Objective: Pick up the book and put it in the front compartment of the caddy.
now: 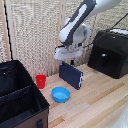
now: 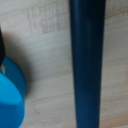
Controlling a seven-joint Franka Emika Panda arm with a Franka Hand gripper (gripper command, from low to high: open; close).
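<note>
The book [image 1: 71,75] is a thin dark navy hardcover, standing upright on its edge over the wooden table. My gripper [image 1: 67,60] is right at its top edge, open. In the wrist view the book's edge [image 2: 87,65] runs as a dark band straight through the picture, and the tip of one finger shows at the left edge there. The caddy [image 1: 30,92] is a large black box at the exterior view's left, apart from the book. An inner divider [image 1: 15,90] splits it, and the front compartment [image 1: 20,106] lies nearer the camera.
A red cup [image 1: 41,81] stands between the caddy and the book. A light-blue bowl [image 1: 61,94] sits on the table just in front of the book and also shows in the wrist view [image 2: 10,95]. A glossy black appliance [image 1: 110,52] stands at the exterior view's right.
</note>
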